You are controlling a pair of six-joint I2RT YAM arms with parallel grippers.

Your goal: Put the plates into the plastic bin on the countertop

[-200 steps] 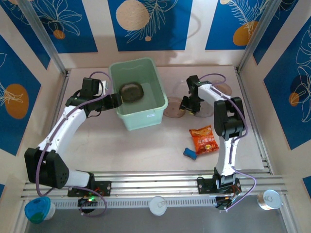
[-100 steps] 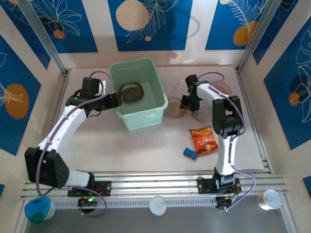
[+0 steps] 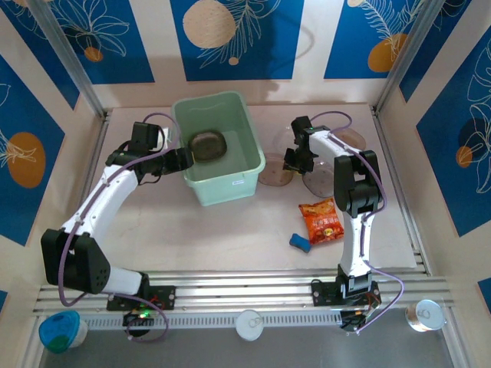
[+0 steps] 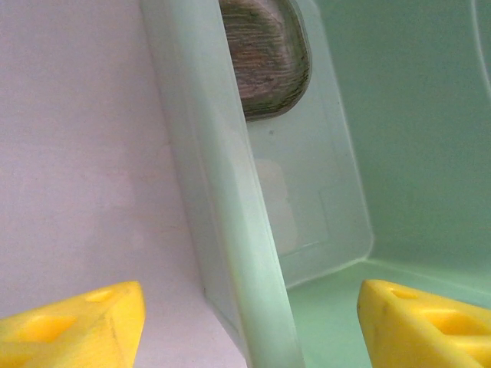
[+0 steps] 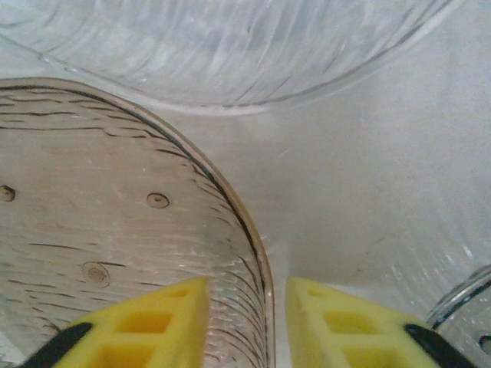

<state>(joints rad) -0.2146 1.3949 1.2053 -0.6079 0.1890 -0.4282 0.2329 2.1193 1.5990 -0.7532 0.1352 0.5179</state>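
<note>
Straddling the rim of a plate (image 5: 92, 230) with right gripper (image 5: 247, 307) barely parted, unpinched, for an edge lift; bracketing plastic bin (image 4: 222, 192) wall with left gripper (image 4: 249, 307) wide, empty, likely to steady it

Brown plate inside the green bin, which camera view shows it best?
Top external. The brown plate lies whole and unobstructed on the floor of the mint-green bin. The left wrist view catches part of it, close and blurry, cut by the bin's wall and the frame edge.

White-link arms (image 3: 107, 195) w/ black joints, purple cables; yellow end effector fingers (image 5: 184, 307) w/ square recesses.
</note>
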